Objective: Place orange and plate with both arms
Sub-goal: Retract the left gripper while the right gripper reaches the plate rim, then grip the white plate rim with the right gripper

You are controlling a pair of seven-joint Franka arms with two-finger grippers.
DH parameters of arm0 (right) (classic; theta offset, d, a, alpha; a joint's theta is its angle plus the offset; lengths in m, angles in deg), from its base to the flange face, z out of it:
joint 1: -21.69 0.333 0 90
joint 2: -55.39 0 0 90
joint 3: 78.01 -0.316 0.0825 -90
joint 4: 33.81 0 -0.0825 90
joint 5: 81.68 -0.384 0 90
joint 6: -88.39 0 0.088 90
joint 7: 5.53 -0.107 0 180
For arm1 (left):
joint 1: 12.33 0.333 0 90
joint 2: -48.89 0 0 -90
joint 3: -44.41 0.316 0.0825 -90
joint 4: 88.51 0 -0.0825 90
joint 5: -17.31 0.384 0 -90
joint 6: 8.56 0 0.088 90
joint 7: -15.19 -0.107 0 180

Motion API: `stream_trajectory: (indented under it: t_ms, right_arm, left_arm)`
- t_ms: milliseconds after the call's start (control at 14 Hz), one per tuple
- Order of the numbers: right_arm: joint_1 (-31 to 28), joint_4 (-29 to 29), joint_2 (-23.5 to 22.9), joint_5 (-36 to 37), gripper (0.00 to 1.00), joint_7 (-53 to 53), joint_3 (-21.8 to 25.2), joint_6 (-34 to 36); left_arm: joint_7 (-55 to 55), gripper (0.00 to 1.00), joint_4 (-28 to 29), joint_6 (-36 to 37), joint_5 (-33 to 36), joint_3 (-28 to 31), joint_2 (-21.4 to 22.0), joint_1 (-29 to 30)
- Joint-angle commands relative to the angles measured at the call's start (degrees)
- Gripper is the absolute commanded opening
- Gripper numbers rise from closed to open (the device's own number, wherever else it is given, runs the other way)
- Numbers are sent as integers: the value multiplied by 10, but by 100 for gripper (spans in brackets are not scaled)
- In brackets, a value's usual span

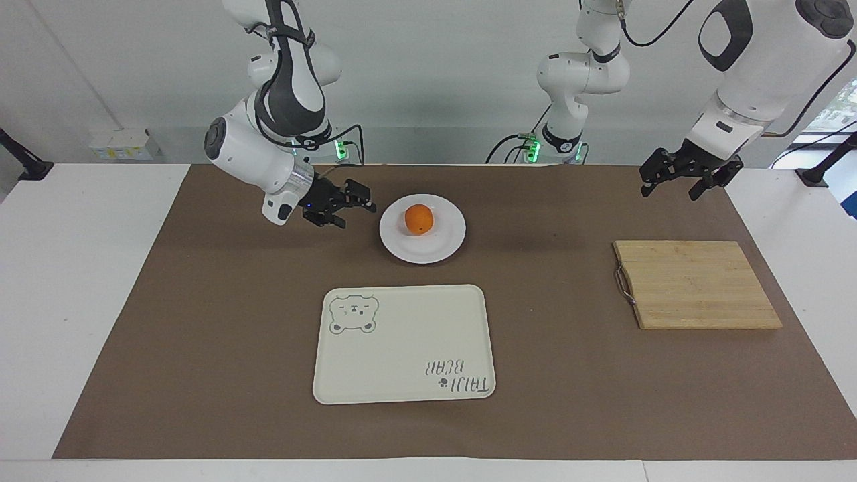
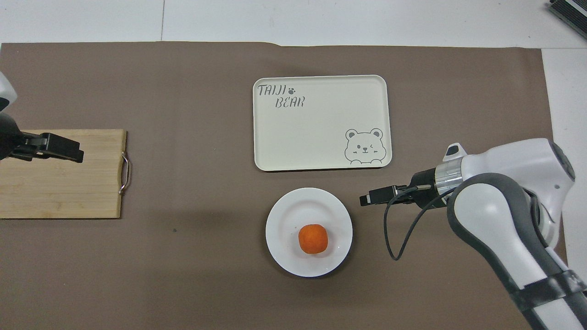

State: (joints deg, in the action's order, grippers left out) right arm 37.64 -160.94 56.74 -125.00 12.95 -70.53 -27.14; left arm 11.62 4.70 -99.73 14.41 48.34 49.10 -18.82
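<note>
Orange resting on the plate, near the robots' edge of the bench; bear-print tray empty, farther out. Right gripper, fingers apart, raised near the plate's side, not touching. Left gripper, fingers apart, raised above the cutting board's end of the bench.

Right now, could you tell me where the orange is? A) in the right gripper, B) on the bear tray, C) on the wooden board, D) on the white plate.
D: the orange rests on the plate, with both grippers apart from it.
</note>
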Motion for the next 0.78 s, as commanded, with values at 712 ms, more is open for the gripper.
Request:
stream_trajectory:
  t_ms: [712]
  right_arm:
    - [58,-99,-79,-272,100,194,0,-102]
  left_arm:
    - [-3,100,-16,16,11,-3,-7,4]
